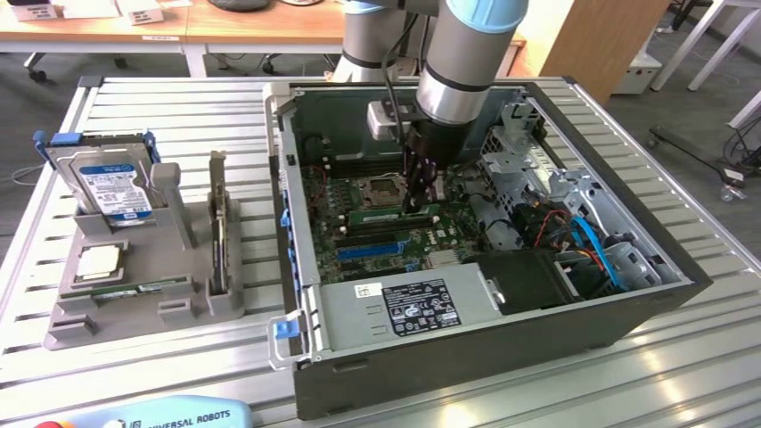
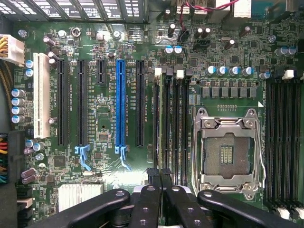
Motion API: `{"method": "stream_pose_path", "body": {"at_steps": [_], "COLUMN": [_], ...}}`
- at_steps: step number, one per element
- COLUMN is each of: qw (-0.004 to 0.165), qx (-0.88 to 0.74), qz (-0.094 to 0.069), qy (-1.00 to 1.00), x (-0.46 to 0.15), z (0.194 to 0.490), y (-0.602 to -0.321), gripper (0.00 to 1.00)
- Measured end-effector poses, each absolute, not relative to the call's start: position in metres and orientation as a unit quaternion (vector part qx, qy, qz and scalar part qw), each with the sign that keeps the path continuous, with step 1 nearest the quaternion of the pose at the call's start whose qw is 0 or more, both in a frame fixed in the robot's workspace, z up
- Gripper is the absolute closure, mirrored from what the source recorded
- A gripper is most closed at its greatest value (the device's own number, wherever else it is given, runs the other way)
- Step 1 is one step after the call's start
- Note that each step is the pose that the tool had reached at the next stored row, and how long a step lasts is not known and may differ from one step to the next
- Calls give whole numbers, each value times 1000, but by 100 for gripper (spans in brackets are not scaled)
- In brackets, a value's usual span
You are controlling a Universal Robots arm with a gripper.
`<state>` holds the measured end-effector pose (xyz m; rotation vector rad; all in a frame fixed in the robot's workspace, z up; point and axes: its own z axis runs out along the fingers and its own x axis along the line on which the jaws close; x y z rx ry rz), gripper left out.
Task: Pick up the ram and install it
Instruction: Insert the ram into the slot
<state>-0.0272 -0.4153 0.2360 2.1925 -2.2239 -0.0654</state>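
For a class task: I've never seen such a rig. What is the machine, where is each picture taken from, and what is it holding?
It is a robot arm with a gripper. One picture looks on from outside; the other comes from a camera on the wrist, facing the motherboard. On the table stand an open computer case and a grey holder with a hard drive, a processor chip and an upright card. The gripper is shut on the ram, a green stick, at a memory slot beside the empty processor socket.
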Motion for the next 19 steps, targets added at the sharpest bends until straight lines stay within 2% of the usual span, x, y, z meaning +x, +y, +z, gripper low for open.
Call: {"method": "stream_pose_path", "body": {"at_steps": [19], "qw": [9], "qx": [702], "qz": [-21], "qy": [-712], "x": [-27], "z": [233], "y": [-416], "gripper": [88]}}
